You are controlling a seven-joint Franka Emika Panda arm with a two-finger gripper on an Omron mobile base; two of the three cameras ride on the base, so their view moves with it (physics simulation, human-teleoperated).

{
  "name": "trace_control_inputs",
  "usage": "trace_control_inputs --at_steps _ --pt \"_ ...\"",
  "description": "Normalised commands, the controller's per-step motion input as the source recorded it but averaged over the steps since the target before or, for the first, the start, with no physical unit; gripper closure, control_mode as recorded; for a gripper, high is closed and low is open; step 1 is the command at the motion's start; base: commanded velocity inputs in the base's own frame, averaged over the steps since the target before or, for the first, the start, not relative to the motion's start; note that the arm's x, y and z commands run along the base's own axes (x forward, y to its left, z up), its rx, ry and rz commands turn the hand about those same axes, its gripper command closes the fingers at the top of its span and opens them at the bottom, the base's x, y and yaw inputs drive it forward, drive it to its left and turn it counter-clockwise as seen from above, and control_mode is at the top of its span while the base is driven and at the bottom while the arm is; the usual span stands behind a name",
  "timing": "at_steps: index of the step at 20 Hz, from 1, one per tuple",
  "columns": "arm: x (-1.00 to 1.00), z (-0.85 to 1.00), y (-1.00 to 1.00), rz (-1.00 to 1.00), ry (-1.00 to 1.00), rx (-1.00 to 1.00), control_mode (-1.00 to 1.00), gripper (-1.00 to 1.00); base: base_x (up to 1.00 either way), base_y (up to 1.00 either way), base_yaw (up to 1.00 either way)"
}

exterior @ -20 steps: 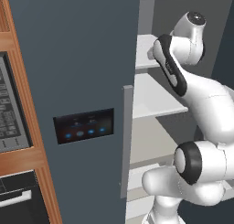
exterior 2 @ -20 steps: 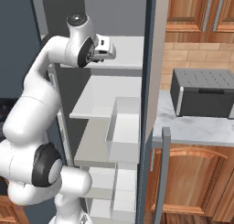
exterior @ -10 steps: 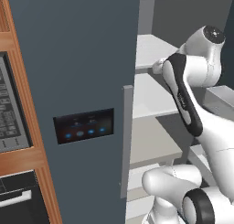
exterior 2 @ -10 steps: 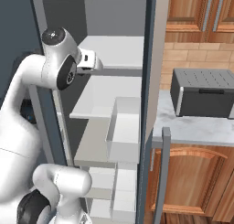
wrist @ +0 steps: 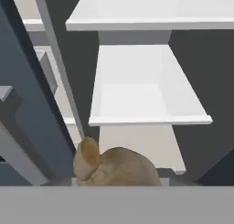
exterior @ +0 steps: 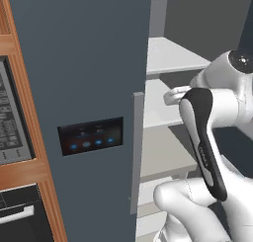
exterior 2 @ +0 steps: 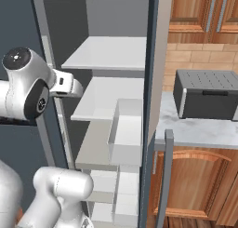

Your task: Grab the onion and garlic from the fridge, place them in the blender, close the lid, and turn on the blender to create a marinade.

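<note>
**Step in hand (judged):** retrieval of the garlic; transfer to the blender is not yet done.

1. The fridge (exterior: 74, 63) door stands at the left and carries a black touch panel (exterior: 91, 140) and a grey vertical handle (exterior: 136, 152).
2. Right of the door lie the pale shelves (exterior 2: 109, 52) of the open compartment.
3. The gripper (exterior 2: 76, 88) hangs level with the middle shelf, at the compartment's mouth.
4. The garlic (wrist: 114, 168) sits at the gripper tips, apart from every shelf. The fingers are hidden behind it, so they are taken as pressed onto the bulb.
5. In the hand view the bulb's long axis runs side to side, with the pointed nub toward the upper left.

**Next move (judged):** draw the bulb straight back, clear of the door edge and the shelf lips, before the base drives.
</note>
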Motion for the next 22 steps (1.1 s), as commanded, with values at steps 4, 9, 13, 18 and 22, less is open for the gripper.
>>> trace_control_inputs --at_steps 4,9,13,18,22 --pt "-0.47 -0.38 0.36 0.06 0.09 0.00 1.00 1.00 -0.21 0.12 0.00" --pt "0.00 0.00 0.00 0.00 0.00 0.00 1.00 1.00 -0.99 0.54 -0.15" --pt "0.00 0.00 0.00 0.00 0.00 0.00 1.00 1.00 -1.00 0.45 -0.42" --pt "0.00 0.00 0.00 0.00 0.00 0.00 1.00 1.00 -0.98 0.12 -0.69" --pt "0.00 0.00 0.00 0.00 0.00 0.00 1.00 1.00 -0.72 -0.02 -0.77"
